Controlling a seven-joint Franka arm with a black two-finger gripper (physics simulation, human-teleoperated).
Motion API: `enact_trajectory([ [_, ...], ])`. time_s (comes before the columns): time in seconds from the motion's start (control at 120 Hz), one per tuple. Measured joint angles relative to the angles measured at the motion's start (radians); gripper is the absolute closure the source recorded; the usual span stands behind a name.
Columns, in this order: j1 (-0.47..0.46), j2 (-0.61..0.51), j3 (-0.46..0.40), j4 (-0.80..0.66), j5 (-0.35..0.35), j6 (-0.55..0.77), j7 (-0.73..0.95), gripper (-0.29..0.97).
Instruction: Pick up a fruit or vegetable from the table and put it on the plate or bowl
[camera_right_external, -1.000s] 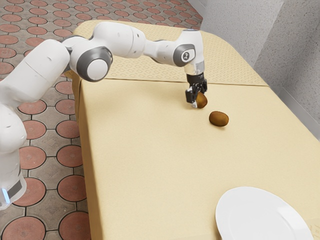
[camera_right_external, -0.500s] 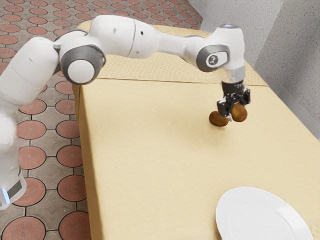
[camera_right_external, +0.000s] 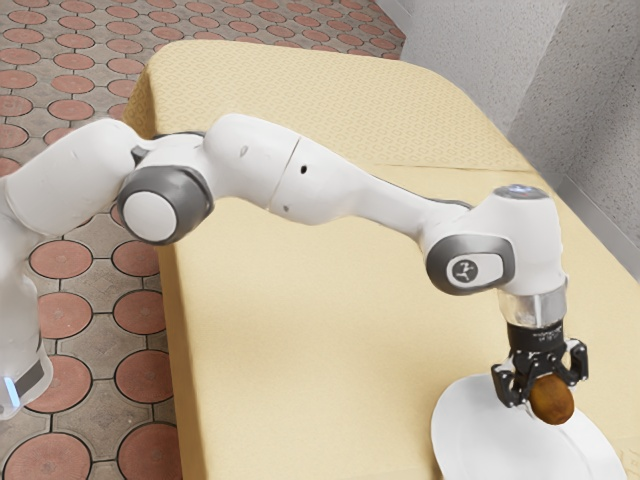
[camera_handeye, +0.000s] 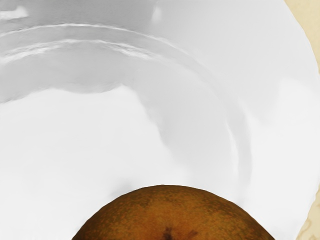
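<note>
My black gripper (camera_right_external: 545, 392) is shut on a brown kiwi (camera_right_external: 551, 399) and holds it just above the white plate (camera_right_external: 470, 440) at the table's near right corner in the exterior view. In the wrist view the kiwi (camera_handeye: 170, 215) bulges up under my hand, with the plate (camera_handeye: 125, 125) spread close below it. My forearm covers the part of the table where the second kiwi lay earlier.
The tan table (camera_right_external: 300, 330) stretches away to the exterior view's upper left, with a patterned runner (camera_right_external: 330, 100) across its far end. Grey walls (camera_right_external: 560, 70) stand at the right, and a tiled floor (camera_right_external: 80, 290) lies to the left.
My arm has swung from the table's far middle to the near right, carrying the kiwi past the second kiwi and over the plate.
</note>
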Motion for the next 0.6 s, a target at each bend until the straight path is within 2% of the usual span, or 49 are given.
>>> enact_trajectory([
  [0.167,-0.025,0.013,-0.02,0.0,-0.001,0.048,-0.019,0.49],
  [0.308,-0.026,0.009,-0.016,-0.004,-0.002,0.076,-0.033,0.2],
  [0.45,-0.02,-0.006,-0.009,-0.025,-0.002,0.093,-0.044,0.08],
  [0.517,-0.019,-0.067,0.081,-0.133,-0.001,0.097,-0.049,0.05],
  [0.567,-0.011,-0.181,0.184,-0.197,0.006,0.057,-0.064,0.03],
  [0.6,0.003,-0.277,0.248,-0.214,0.026,-0.017,-0.078,0.03],
])
